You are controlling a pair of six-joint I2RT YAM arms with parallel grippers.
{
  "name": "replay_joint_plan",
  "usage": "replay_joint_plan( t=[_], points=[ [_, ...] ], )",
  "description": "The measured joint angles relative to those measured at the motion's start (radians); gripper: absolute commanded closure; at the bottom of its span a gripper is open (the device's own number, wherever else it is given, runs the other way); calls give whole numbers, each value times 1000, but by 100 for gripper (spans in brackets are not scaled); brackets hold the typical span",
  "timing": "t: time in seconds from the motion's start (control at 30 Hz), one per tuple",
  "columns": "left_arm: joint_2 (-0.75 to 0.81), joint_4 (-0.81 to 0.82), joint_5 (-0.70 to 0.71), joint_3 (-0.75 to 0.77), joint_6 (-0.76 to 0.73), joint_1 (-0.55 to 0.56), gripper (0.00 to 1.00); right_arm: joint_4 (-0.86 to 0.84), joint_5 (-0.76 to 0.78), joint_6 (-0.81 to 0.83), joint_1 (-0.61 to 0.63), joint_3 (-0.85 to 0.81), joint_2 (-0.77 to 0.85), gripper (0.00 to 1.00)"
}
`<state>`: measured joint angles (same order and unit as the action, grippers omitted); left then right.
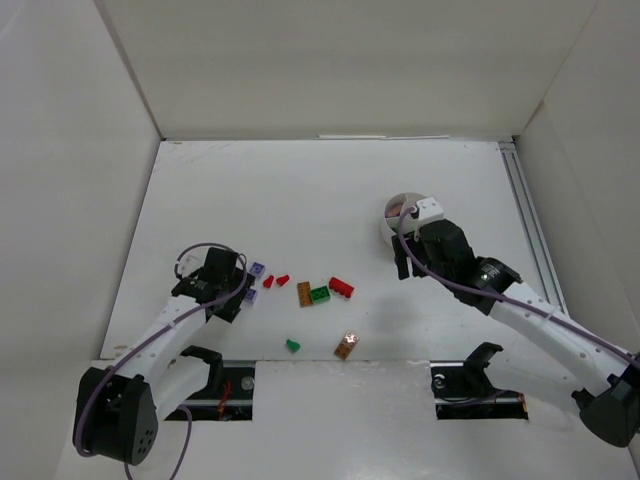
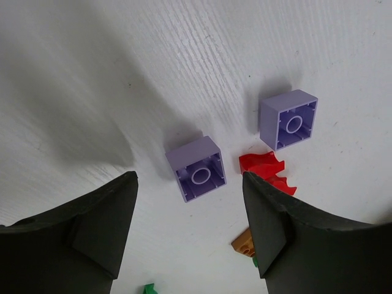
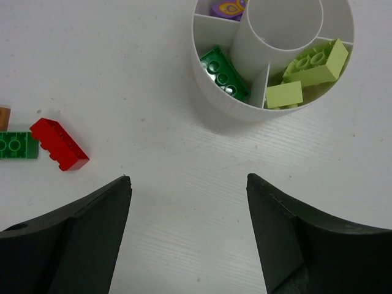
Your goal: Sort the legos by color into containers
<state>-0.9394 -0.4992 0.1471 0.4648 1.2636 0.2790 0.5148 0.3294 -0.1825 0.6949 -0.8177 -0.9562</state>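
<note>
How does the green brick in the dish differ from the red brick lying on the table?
Colour: the green brick is green, the red brick red. Place: the green brick sits inside a compartment of the dish; the red brick lies loose on the table, beside a flat green piece. Both are elongated bricks.

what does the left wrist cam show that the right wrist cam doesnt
Only left wrist: a near purple brick and a far purple brick, both hollow side up and apart, with small red pieces near them.
Only right wrist: the round white dish holding a green brick, pale yellow-green bricks and a purple piece in separate compartments; a red brick on the table.
Both: white table, open dark jaws, a sliver of orange brick, possibly the same one.
</note>
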Motion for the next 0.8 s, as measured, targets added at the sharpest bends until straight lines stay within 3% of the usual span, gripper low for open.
replay_joint_plan(
  t=[0.3, 0.6, 0.8],
  points=[
    [-68, 37, 1, 0, 0, 0, 38, -7, 7, 9, 0, 0, -31, 19],
    [-109, 67, 0, 5, 28, 0, 55, -8, 15, 10, 0, 0, -41, 19],
    [-142, 96, -8, 15, 27, 0, 73, -6, 27, 11, 0, 0, -28, 19]
  ],
)
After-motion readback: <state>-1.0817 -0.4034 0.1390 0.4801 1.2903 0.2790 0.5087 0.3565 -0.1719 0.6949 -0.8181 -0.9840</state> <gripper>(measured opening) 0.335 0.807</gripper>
